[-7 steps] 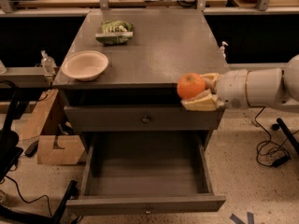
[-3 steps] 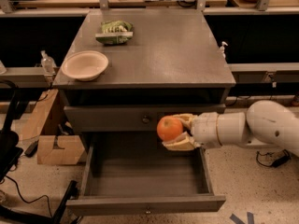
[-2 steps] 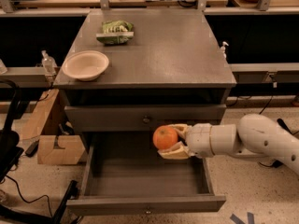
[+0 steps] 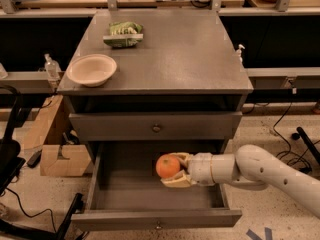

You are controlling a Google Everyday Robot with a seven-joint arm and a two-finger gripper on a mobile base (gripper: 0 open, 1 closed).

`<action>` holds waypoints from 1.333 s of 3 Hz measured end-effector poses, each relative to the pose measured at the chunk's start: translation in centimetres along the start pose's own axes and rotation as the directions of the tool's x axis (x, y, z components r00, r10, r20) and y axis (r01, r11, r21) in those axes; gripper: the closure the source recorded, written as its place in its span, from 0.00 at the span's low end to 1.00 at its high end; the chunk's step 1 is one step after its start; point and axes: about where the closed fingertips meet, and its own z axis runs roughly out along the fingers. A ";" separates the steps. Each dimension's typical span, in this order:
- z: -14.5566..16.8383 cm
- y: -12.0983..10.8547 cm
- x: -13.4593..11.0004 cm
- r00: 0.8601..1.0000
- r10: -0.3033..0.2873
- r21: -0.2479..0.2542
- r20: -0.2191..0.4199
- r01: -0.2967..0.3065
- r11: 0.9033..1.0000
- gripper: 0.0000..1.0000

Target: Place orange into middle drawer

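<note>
The orange (image 4: 167,166) is a round orange fruit held in my gripper (image 4: 175,170), whose beige fingers (image 4: 176,182) close around it from the right. My white arm (image 4: 260,171) reaches in from the right. The orange hangs over the inside of the open middle drawer (image 4: 155,193), a wide dark-grey drawer pulled out, with a small knob (image 4: 158,226) on its front. The orange is above the drawer floor, near its middle.
The closed upper drawer front (image 4: 156,127) with a knob is just above. On the cabinet top (image 4: 190,54) sit a beige bowl (image 4: 92,69) and a green snack bag (image 4: 123,33). A cardboard box (image 4: 62,159) and cables lie on the floor at left.
My gripper has carried the orange from beside the cabinet top down and left, into the space over the open middle drawer.
</note>
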 end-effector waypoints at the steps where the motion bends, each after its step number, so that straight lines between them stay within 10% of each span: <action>1: 3.9 0.8 3.3 1.000 0.028 -0.045 -0.010 -0.028 0.999 1.00; 4: 10.1 1.7 6.9 0.997 0.071 -0.120 -0.030 -0.075 0.990 1.00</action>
